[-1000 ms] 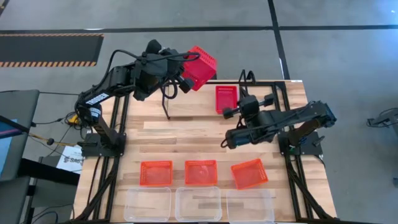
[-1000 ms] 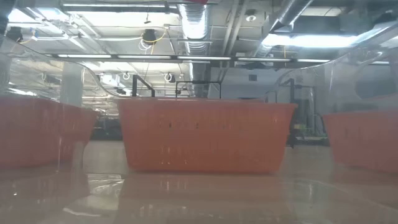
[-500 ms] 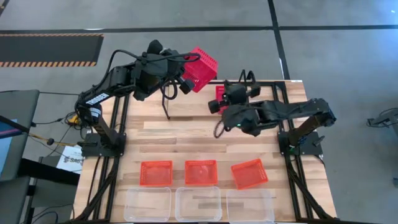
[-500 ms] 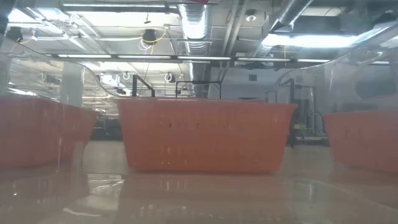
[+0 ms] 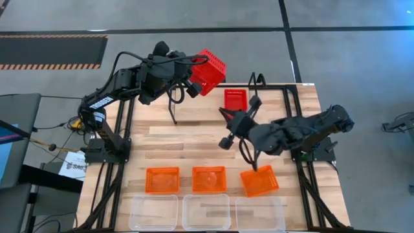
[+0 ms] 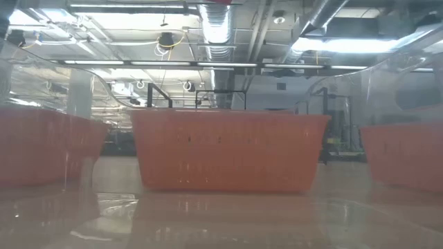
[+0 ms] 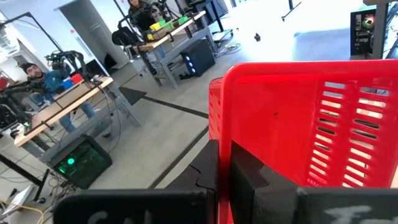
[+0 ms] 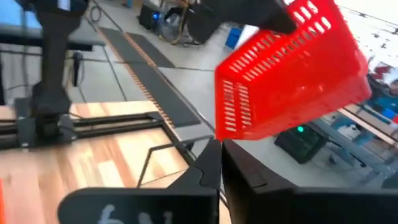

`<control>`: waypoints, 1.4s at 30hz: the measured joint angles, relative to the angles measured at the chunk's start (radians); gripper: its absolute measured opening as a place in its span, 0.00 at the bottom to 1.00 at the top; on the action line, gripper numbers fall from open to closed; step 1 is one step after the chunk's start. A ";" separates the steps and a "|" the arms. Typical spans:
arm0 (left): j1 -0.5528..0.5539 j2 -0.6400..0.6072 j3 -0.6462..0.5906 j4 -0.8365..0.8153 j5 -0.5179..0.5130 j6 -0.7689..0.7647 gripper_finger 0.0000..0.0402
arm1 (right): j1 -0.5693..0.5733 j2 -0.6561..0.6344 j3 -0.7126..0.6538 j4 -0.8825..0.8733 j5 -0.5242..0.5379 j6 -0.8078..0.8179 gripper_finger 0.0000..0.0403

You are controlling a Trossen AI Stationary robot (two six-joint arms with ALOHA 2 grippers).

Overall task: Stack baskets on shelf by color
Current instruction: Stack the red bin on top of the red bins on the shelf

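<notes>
Baskets: one red basket (image 5: 208,70) hangs tilted above the surface's (image 5: 194,139) far edge, clamped in the left gripper's (image 5: 191,85) jaws — its lower half cut off in the left wrist view. Another red basket (image 5: 235,99) lies partly behind the right gripper (image 5: 223,127), jaws nearly closed on nothing. The shelf's (image 5: 173,110) thin legs barely show.

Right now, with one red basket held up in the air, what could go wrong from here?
1. The left claw holds a tilted red basket by one wall, past the table's far edge; a slip would likely drop it to the floor.
2. The right claw sits mid-table between the red basket on the shelf and the orange baskets; a swing could knock either.
</notes>
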 joint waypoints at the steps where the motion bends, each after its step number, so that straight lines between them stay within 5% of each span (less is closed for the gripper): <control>1: 0.000 0.000 0.000 0.000 0.000 -0.001 0.00 | -0.011 0.000 -0.016 0.029 0.004 0.001 0.06; 8: 0.000 0.000 0.000 0.001 0.023 -0.012 0.00 | -0.085 0.032 -0.047 0.225 0.002 -0.169 0.05; 15: 0.000 0.000 0.000 0.001 0.026 -0.020 0.00 | -0.149 0.065 -0.046 0.437 -0.017 -0.333 0.17; 24: 0.000 0.000 0.000 0.001 0.022 -0.012 0.00 | -0.156 0.076 -0.045 0.405 0.011 -0.284 0.37; 33: 0.013 0.000 0.000 0.001 0.013 -0.007 0.00 | -0.080 0.075 -0.045 0.335 0.241 -0.228 0.44; 42: 0.013 0.000 0.000 0.001 0.022 -0.007 0.00 | -0.179 0.076 -0.045 0.294 0.121 -0.078 0.41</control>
